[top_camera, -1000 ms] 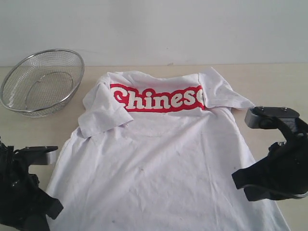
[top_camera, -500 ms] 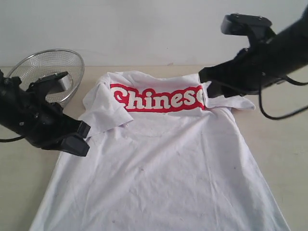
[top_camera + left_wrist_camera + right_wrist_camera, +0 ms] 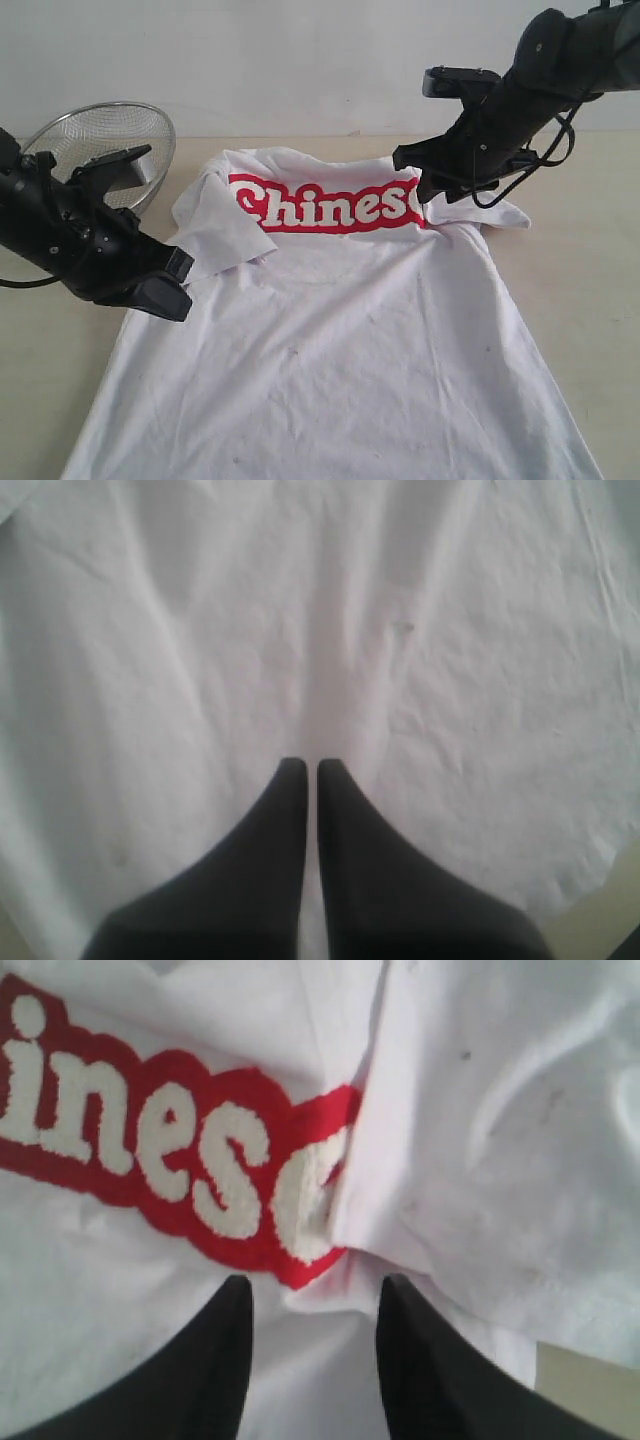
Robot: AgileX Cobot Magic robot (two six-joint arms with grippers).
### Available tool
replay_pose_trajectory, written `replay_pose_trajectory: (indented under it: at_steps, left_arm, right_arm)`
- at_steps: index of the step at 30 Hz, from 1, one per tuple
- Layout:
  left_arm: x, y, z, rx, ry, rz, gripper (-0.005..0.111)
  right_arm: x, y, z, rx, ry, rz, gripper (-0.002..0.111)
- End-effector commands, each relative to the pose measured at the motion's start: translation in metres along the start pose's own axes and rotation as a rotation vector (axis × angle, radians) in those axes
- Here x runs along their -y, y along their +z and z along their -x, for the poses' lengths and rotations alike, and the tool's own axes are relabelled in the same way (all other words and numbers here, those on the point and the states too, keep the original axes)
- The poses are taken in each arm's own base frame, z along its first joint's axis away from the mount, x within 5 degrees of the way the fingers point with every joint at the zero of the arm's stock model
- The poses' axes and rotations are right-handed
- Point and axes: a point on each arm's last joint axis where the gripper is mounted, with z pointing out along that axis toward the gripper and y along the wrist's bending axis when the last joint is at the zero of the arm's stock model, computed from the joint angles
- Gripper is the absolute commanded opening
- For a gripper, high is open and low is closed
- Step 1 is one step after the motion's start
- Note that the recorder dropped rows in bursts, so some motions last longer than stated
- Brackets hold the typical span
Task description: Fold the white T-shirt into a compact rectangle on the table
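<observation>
The white T-shirt [image 3: 330, 340] lies flat on the table [image 3: 585, 210], chest up, both sleeves folded over the ends of the red "Chinese" lettering [image 3: 320, 205]. My left gripper [image 3: 165, 292] is at the shirt's left edge, just below the folded left sleeve. In the left wrist view it [image 3: 303, 767] is shut over plain white cloth [image 3: 300, 630], with nothing seen between the fingers. My right gripper [image 3: 415, 180] hovers at the right end of the lettering. The right wrist view shows it [image 3: 315, 1285] open, straddling the edge of the folded sleeve [image 3: 480, 1130] beside the last letters [image 3: 230, 1190].
A round wire-mesh basket [image 3: 90, 165] stands at the table's back left, right behind my left arm. A white wall runs along the far edge. Bare tabletop shows to the right of the shirt [image 3: 590, 1385] and at its left [image 3: 40, 350].
Both arms came up from the near edge to the shirt's shoulders. The right gripper went from shut to open and settled lower over the lettering's end. The left gripper stayed shut.
</observation>
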Motion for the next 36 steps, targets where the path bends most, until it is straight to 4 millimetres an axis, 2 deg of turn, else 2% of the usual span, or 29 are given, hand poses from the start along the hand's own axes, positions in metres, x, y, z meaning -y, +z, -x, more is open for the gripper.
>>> replay_pose_trajectory:
  at_steps: [1,14,15,21,28,30,35,36]
  left_arm:
    - [0.001,-0.001,0.002,0.001,0.014,-0.005,0.005]
    - [0.001,-0.001,0.002,0.001,0.017,-0.005,0.005]
    - [0.001,-0.001,0.002,0.001,0.017,-0.005,0.005]
    - [0.001,-0.001,0.002,0.001,0.017,-0.005,0.005]
    - [0.001,-0.001,0.002,-0.001,0.030,-0.002,0.005]
    - [0.000,-0.001,0.002,0.006,0.030,0.002,0.005]
    - [0.003,-0.003,0.008,0.037,0.010,-0.015,0.005]
    - [0.004,-0.004,0.011,0.053,0.006,-0.022,0.005]
  right_arm:
    - [0.004,0.011,0.008,0.002,-0.005,-0.006,0.036]
    - [0.012,0.047,0.014,-0.009,0.014,-0.014,0.036]
    - [0.012,0.048,0.014,-0.005,0.012,-0.016,0.034]
    - [0.013,0.049,0.014,0.001,0.004,-0.022,0.002]
    - [0.012,0.049,0.012,-0.018,0.004,-0.017,0.000]
    - [0.012,0.049,0.012,-0.023,-0.007,-0.016,0.008]
    - [0.012,0.049,0.011,-0.030,-0.007,-0.013,0.047]
    - [0.012,0.048,0.012,-0.030,-0.005,-0.013,0.051]
